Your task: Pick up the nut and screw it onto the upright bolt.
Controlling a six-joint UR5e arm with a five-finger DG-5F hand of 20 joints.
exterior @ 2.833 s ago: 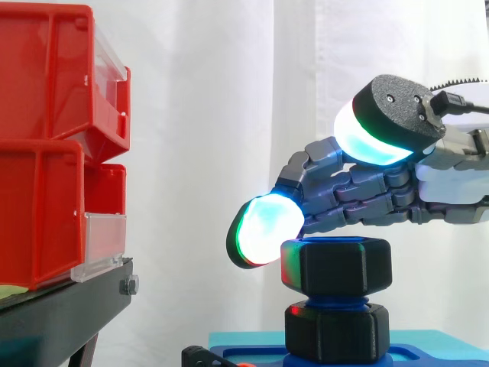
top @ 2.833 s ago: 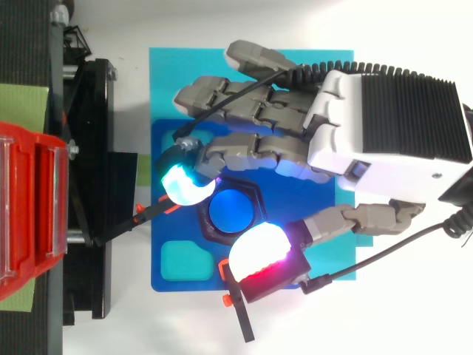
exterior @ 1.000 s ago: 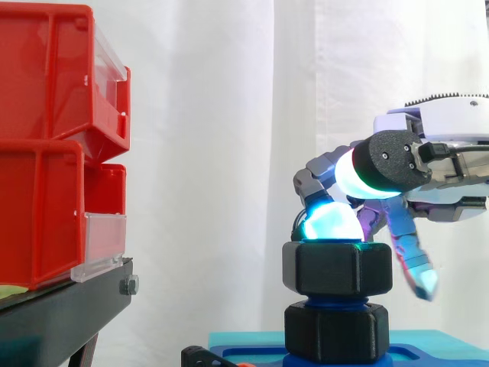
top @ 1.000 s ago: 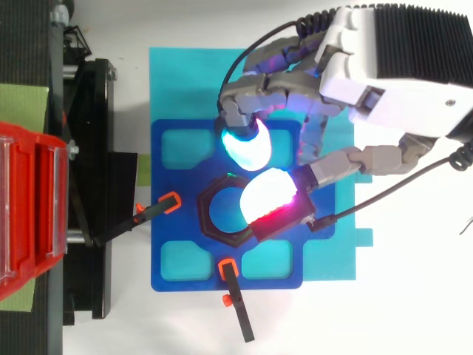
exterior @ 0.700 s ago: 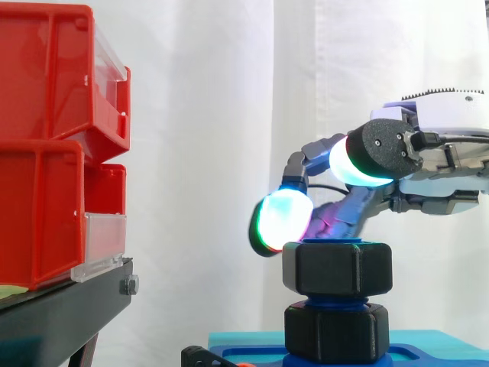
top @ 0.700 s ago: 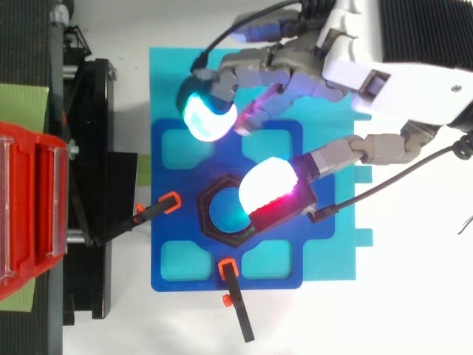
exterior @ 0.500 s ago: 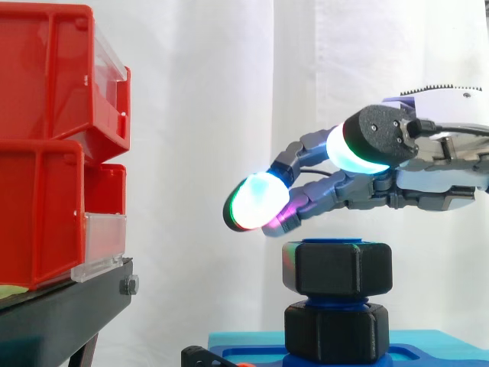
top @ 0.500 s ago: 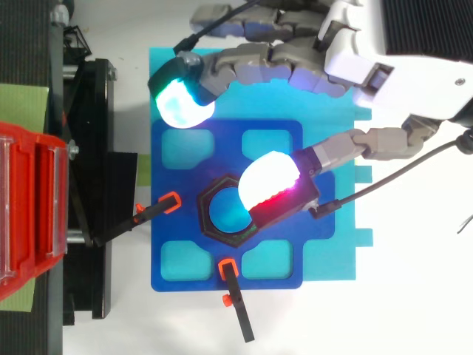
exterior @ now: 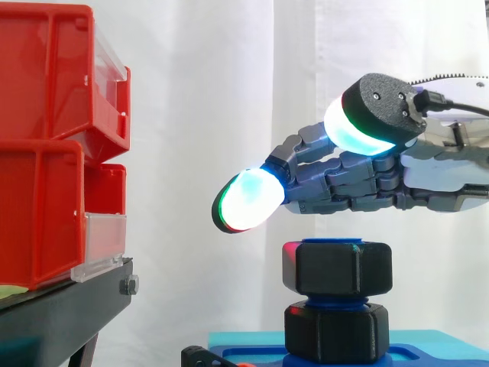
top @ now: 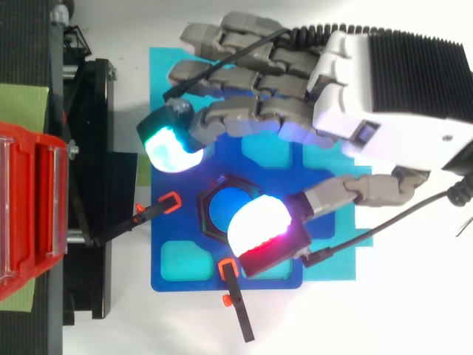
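**Lifted clear of the nut, hand spread open above the bolt**

Risen off the work since a second ago, when the glowing pads were beside and above the nut. Hovering now over the bolt with the hand [exterior: 359, 187] released: fingers stretched nearly level, grasping nothing, open air between the pads [exterior: 244, 200] and the nut.

Black hexagonal nut [exterior: 337, 267] seated on the blue upright bolt [top: 218, 211], with the bolt's tip just showing at the nut's upper rim. Thin band of blue thread bare between the nut and a black hexagonal collar [exterior: 336, 332] beneath it. Judged well along: pickup done, threading begun. Probably more turns needed to bring the nut down to the collar; tightness impossible to tell.

Around the bolt, a dark blue fixture plate [top: 174, 233] with cut-out pockets, lying on a paler cyan mat [top: 157, 96] over a white tabletop [top: 414, 296]. Two black clamps with orange heads [top: 170, 201] [top: 228, 268] just beside the nut. Further to the view's left, red bins [exterior: 46, 153] stacked on a black stand [exterior: 69, 306]. Behind everything, a white curtain [exterior: 229, 92].
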